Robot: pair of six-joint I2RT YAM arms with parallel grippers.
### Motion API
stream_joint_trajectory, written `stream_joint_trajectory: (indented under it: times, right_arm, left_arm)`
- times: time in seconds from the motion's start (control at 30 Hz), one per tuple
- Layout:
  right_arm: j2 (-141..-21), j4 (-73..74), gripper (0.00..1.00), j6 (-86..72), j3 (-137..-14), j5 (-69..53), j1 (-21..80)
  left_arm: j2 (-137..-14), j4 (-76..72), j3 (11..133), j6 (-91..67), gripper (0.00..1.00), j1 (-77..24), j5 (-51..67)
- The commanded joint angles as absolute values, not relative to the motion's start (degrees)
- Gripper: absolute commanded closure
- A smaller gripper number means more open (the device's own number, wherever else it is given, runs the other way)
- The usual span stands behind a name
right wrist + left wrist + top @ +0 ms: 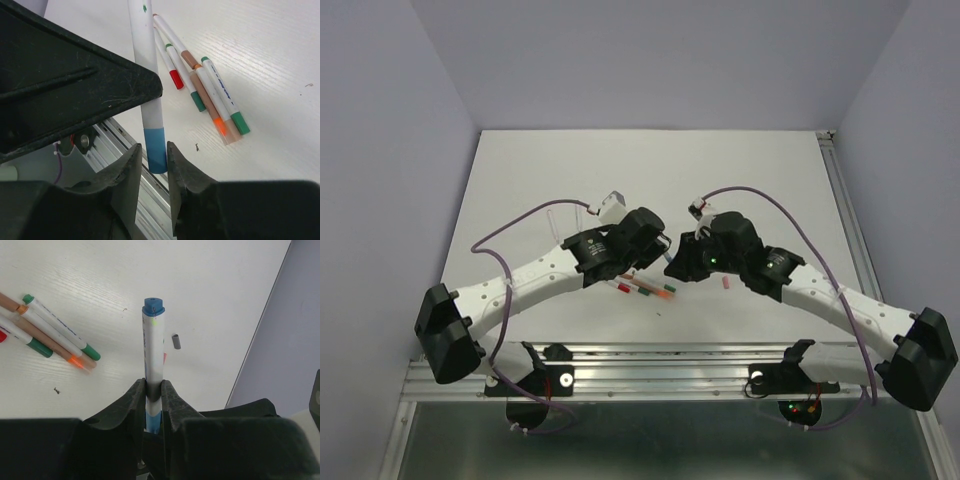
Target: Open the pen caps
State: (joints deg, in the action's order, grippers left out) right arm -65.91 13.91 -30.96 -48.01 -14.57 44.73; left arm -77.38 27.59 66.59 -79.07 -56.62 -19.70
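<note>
My left gripper (pixel 153 385) is shut on a white pen barrel (pixel 153 345) and holds it above the table; a blue plug shows at the pen's far end. The blue cap (pixel 157 150) at the pen's other end sits between the fingers of my right gripper (pixel 154 152). The right finger touches the cap, and a narrow gap remains on the left side. From above, both grippers (pixel 665 256) meet over the table's near middle. Several capped pens (pixel 200 85) lie on the table, with red (pixel 176 79), green (pixel 198 101) and orange (pixel 220 126) caps.
A small loose cap (pixel 725 283) lies on the table right of the pens; it also shows in the left wrist view (pixel 176 341). The aluminium rail (pixel 660 365) runs along the table's near edge, just below the grippers. The left gripper's black body (pixel 75 90) fills the upper left of the right wrist view.
</note>
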Motion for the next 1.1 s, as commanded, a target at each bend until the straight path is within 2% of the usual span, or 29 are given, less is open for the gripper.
stream_joint_trajectory:
  times: [0.0,0.03,0.1,0.4,0.53,0.7,0.93,1.03,1.07]
  right_arm:
    - [-66.0,10.63,0.74,-31.9,-52.73,-14.33,45.18]
    - [-66.35,10.98,0.84,-32.08,-52.82,-14.24,45.09]
    - [-66.62,11.77,0.99,-32.69,-52.65,-14.24,45.09]
    - [-62.94,13.01,0.99,-34.27,-50.45,-18.8,45.09]
    - [-59.51,12.39,0.99,-35.94,-47.21,-27.13,45.09]
    - [-55.82,15.11,0.99,-37.44,-45.09,-31.28,45.09]
    - [-51.33,18.54,0.99,-39.02,-42.81,-30.33,45.17]
    - [-52.29,21.7,0.99,-37.54,-43.85,-24.72,45.09]
    - [-54.38,24.23,0.99,-37.27,-44.29,-19.3,45.0]
  left_arm:
    - [-77.52,27.16,69.43,-77.96,1.0,-56.95,-21.09]
    - [-77.52,27.07,69.61,-77.87,1.0,-56.95,-21.18]
    - [-77.87,27.16,69.96,-77.35,1.0,-56.95,-21.88]
    - [-77.96,26.9,69.52,-77.26,1.0,-55.29,-26.53]
    - [-78.92,24.79,68.82,-75.77,1.0,-49.33,-28.21]
    - [-80.86,24.35,71.01,-72.6,1.0,-42.02,-27.68]
    - [-81.47,25.22,73.21,-70.93,1.0,-38.24,-30.41]
    - [-80.6,25.05,72.42,-69.79,1.0,-37.88,-30.23]
    - [-80.16,24.53,72.07,-67.09,1.0,-37.79,-30.15]
